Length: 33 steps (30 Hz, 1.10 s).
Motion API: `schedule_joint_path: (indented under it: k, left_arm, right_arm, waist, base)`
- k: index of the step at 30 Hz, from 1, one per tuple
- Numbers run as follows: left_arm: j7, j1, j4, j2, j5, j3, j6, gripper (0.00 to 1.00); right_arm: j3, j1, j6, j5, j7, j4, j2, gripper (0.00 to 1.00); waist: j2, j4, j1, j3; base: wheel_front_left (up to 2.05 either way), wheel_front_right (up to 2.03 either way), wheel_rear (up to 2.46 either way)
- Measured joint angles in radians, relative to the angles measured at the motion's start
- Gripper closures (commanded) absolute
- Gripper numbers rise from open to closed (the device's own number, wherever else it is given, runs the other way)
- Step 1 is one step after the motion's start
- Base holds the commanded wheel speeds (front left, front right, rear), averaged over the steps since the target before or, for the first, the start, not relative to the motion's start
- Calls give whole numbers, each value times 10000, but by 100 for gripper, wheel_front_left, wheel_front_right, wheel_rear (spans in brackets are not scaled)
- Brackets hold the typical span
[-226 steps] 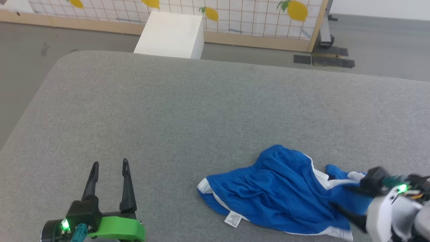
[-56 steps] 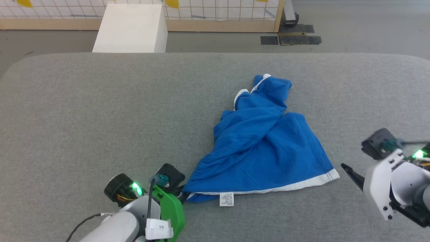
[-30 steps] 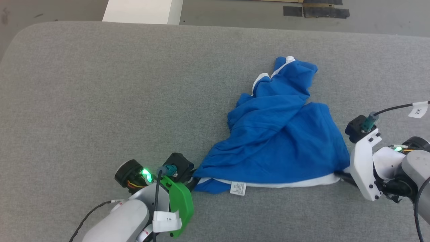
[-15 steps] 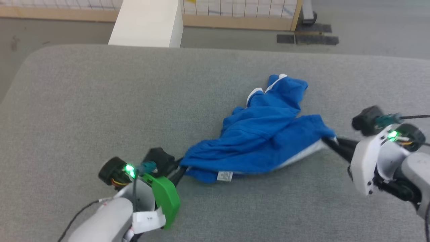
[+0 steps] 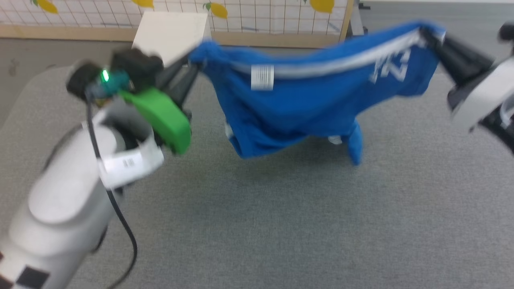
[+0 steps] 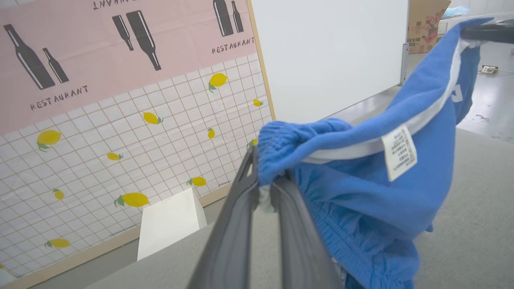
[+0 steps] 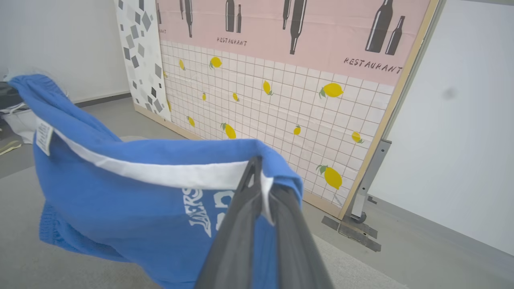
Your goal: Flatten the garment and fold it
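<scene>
Left claw (image 5: 193,69) is clenched on the garment's (image 5: 313,100) left corner. The blue garment hangs stretched over the gray table (image 5: 281,224). Right claw (image 5: 426,34) is clenched on its right corner. Left wrist view shows its white tag (image 6: 398,151) sharply; right wrist view shows its white lettering (image 7: 200,216).

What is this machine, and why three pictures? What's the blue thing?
It is a robot with two arms. One picture comes from a camera on its head, looking down; the other two come from cameras on its wrists, looking along each arm's dark jaws. The blue thing is a pair of shorts with a white stripe and a small tag. The jaws of its left arm are shut on one end, those of its right arm on the other, so the shorts hang stretched between them over a grey padded surface.
</scene>
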Motion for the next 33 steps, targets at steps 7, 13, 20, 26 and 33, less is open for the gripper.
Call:
schedule_joint_path:
  k: [7,13,20,26,33]
  left_arm:
    - [355,-2957,1360,-589,-125,286,-466,100]
    - [36,-5424,3020,-955,167,395,-625,100]
    - [-1060,-7975,4406,-1244,631,924,-623,100]
    - [-1827,-8822,5323,-1348,796,982,-625,100]
    - [-2813,-7550,6397,-1582,794,581,-681,100]
  right_arm:
    - [-1032,-2299,2,-901,840,1175,949,100]
    - [-1553,-4819,0,-1969,1116,2163,1609,100]
    - [-2134,-7368,0,-3158,802,2947,2115,100]
    - [-2144,-8322,2,-3739,541,3496,2418,100]
    - [-894,-6981,0,-3716,92,3910,2481,100]
  waist:
    - [0,47,0,832]
    - [0,89,1,1907]
    - [0,133,2,3331]
    - [0,170,3,4430]
    - [0,229,4,4946]
  base:
    - [0,0,0]
    - [0,0,0]
    - [0,0,0]
    - [0,0,0]
    - [0,0,0]
